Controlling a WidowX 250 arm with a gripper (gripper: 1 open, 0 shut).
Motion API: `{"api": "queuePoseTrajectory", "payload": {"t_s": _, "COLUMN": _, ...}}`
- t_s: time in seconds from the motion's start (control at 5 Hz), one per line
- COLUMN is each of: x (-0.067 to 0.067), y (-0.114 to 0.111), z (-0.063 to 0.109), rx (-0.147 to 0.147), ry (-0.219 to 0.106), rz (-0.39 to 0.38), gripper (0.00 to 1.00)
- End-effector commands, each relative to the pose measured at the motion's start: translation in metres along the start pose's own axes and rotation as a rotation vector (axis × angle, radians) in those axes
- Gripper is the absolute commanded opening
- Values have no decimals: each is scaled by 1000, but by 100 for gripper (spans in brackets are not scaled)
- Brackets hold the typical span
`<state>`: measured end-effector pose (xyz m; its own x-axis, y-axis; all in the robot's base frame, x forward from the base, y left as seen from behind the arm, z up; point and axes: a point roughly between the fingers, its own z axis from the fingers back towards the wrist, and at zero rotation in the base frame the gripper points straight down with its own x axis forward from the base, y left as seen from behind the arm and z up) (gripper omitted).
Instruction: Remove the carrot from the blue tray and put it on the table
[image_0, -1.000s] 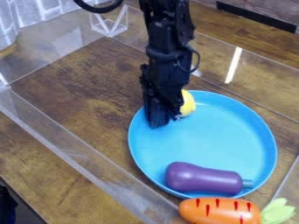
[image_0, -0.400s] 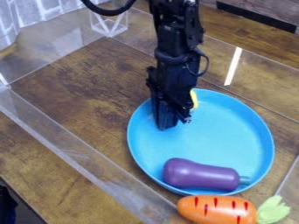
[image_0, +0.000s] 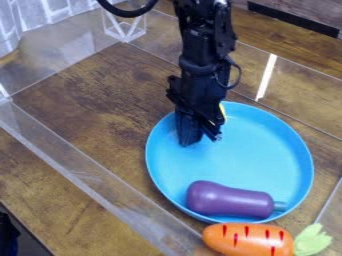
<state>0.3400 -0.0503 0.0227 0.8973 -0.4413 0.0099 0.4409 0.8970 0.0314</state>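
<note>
My gripper (image_0: 198, 135) points straight down over the far-left part of the blue tray (image_0: 274, 160), its tips at or just above the tray floor. The jaws are drawn fully together. I cannot confirm from this angle whether anything sits between them: the black fingers hide that spot, and only a sliver of yellow shows at their right side.

The carrot (image_0: 250, 239) lies on the table (image_0: 94, 110) outside the tray, just off the tray's near rim, close to the table's near-right corner. It rests on its side, orange body pointing left, green leafy top to the right.

A purple eggplant (image_0: 235, 201) lies on its side inside the tray, against the near rim, just beyond the carrot.

Clear acrylic walls (image_0: 54, 150) border the table along its left and far edges.
</note>
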Motion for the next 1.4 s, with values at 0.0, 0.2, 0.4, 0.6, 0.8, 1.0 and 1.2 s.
{"api": "queuePoseTrajectory", "payload": {"t_s": 0.0, "x": 5, "y": -2, "z": 21, "rx": 33, "ry": -36, "rz": 31, "gripper": 0}}
{"api": "queuePoseTrajectory", "payload": {"t_s": 0.2, "x": 11, "y": 3, "z": 32, "rx": 53, "ry": -40, "rz": 43, "gripper": 0}}
{"api": "queuePoseTrajectory", "payload": {"t_s": 0.4, "x": 15, "y": 8, "z": 44, "rx": 74, "ry": -44, "rz": 58, "gripper": 0}}
{"api": "queuePoseTrajectory", "payload": {"t_s": 0.6, "x": 11, "y": 14, "z": 67, "rx": 103, "ry": -64, "rz": 66, "gripper": 0}}
{"api": "queuePoseTrajectory", "payload": {"t_s": 0.8, "x": 5, "y": 21, "z": 88, "rx": 132, "ry": -81, "rz": 71, "gripper": 0}}
{"api": "queuePoseTrajectory", "payload": {"t_s": 1.0, "x": 2, "y": 28, "z": 89, "rx": 145, "ry": -84, "rz": 119, "gripper": 0}}
{"api": "queuePoseTrajectory", "payload": {"t_s": 1.2, "x": 2, "y": 27, "z": 73, "rx": 148, "ry": -72, "rz": 157, "gripper": 100}}
